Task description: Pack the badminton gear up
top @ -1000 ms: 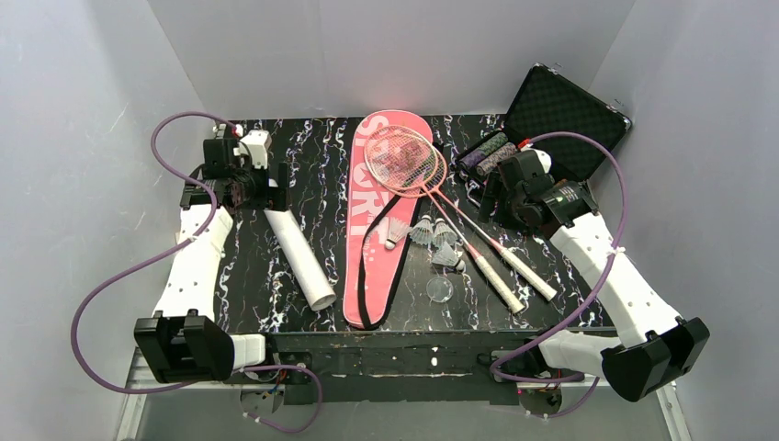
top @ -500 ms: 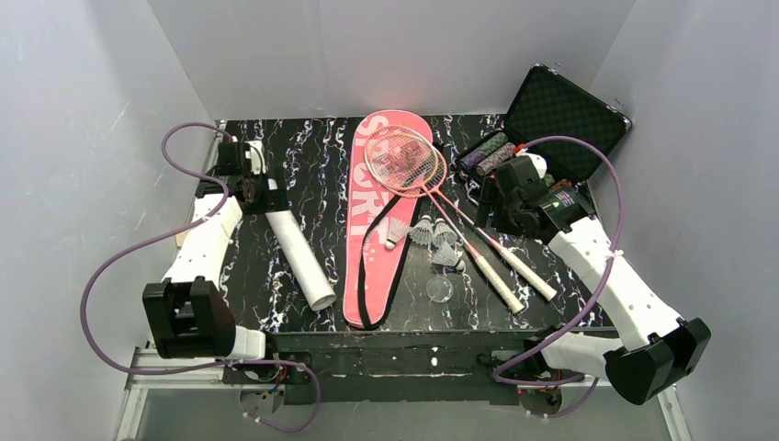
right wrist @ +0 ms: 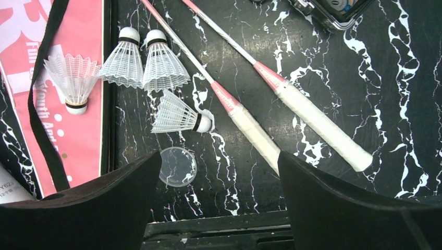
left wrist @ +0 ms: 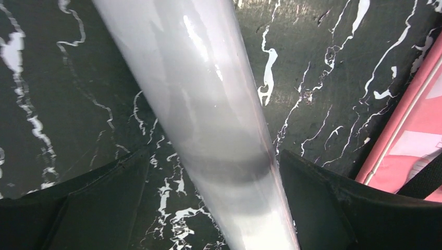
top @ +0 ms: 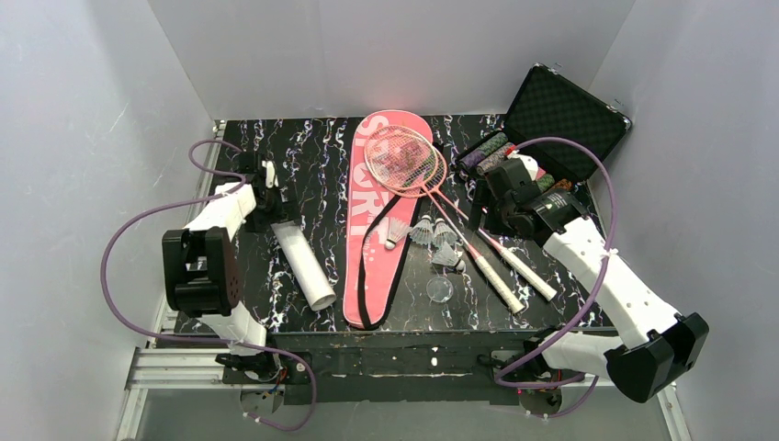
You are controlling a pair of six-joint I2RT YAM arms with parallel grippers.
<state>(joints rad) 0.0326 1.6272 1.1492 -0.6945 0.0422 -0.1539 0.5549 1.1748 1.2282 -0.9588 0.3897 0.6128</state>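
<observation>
Straddling the white tube (left wrist: 198, 104) left of the pink bag (top: 354, 276), the left gripper (left wrist: 211, 172) stands released; contact possibly on one side, tube ends cropped. Right gripper (right wrist: 219, 172) is spread and empty over the racket handles (right wrist: 318, 122), right of the bag. "SPORT" is partly legible on the bag. Black marbled table (top: 312, 165), white walls (top: 386, 55).

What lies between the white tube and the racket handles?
In the top view: the pink bag, four shuttlecocks and a clear round lid.

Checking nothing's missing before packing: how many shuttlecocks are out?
4. One shuttlecock lies on the pink bag; two sit side by side just right of it; the fourth lies beside a racket handle. The tube might hide more.
</observation>
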